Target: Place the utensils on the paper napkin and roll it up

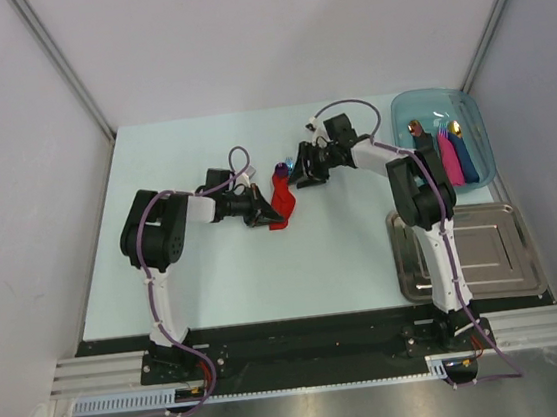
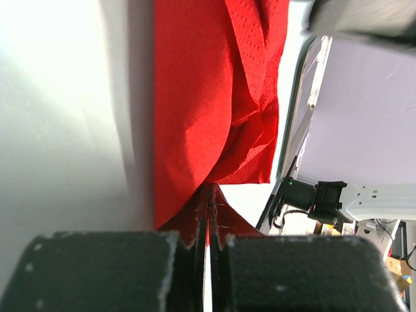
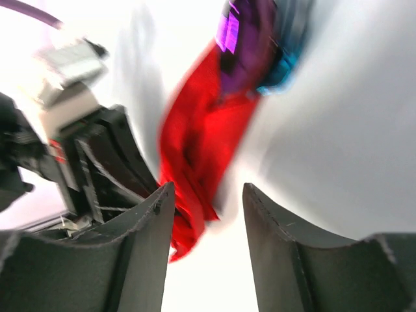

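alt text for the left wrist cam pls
The left gripper is shut on an edge of the red paper napkin, which spreads creased and folded over the pale table. Part of a white-and-black arm shows at the right.

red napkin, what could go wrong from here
The left jaws pinch only a thin edge of the napkin; a pull could tear it. The napkin is crumpled, with the purple spoon and blue utensil poking out at one end, so they may slide out. The right jaws are open beside it and could knock them.
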Robot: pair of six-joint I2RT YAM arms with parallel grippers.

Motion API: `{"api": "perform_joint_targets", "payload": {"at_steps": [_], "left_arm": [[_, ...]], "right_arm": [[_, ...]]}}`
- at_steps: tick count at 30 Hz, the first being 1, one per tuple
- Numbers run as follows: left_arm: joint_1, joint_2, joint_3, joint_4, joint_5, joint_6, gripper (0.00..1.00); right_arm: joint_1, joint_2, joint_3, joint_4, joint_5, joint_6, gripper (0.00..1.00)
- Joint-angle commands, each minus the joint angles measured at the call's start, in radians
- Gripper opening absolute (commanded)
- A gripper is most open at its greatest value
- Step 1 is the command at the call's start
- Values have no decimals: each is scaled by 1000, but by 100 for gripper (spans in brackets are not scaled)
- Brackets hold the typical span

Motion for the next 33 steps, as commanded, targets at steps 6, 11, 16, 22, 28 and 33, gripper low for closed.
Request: {"api": "perform_joint_targets", "payload": {"at_steps": [6, 11, 16, 22, 28, 33], "left_arm": [[11, 20, -5, -78, -74, 57, 0], [11, 20, 0, -85, -75, 59, 0], [11, 20, 0, -89, -77, 62, 0], [11, 17, -2, -92, -72, 65, 0], [16, 17, -8, -80, -66, 62, 0], [21, 15, -17, -65, -56, 56, 0]], "right_arm": [[66, 34, 200, -42, 84, -104, 51], [117, 45, 256, -163, 213, -239, 50], [157, 65, 308, -235, 369, -325, 50], [165, 92, 329, -275, 374, -341, 31], [82, 111, 276, -180, 157, -175, 14], [45, 124, 207, -44, -61, -24, 18]]}}
